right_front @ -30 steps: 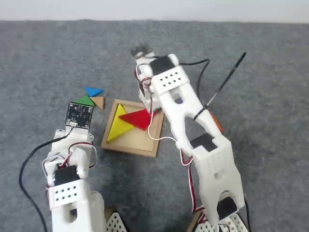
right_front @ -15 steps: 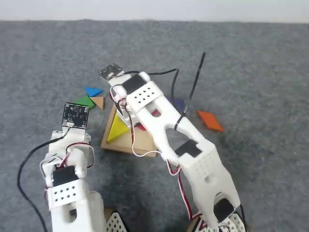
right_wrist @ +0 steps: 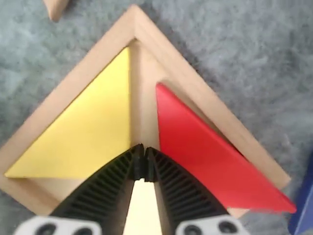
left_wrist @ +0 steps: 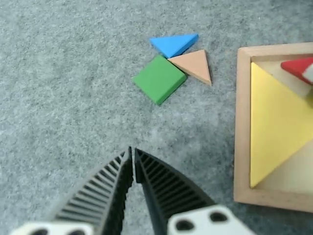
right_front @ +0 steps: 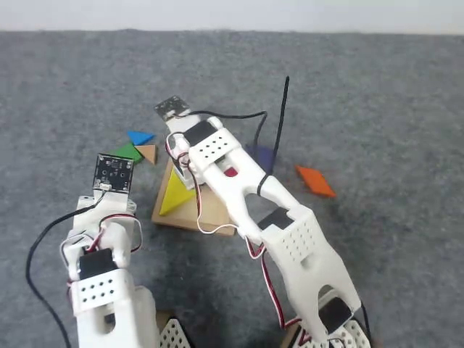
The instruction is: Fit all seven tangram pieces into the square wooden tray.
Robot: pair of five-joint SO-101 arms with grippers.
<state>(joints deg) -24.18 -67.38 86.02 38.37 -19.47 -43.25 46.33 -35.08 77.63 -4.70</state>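
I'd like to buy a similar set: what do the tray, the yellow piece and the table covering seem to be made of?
The tray looks like pale bare wood, matte and tan. The yellow piece is probably painted wood, with an even matte colour and its core hidden. The covering looks like grey carpet or felt, with fuzzy fibres.

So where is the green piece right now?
In the high view the green square lies on the carpet just left of the wooden tray, beside the blue triangle and the tan triangle.

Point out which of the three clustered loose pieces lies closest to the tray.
The tan triangle, the one nearest the wooden tray; the blue triangle and the green square lie farther from it.
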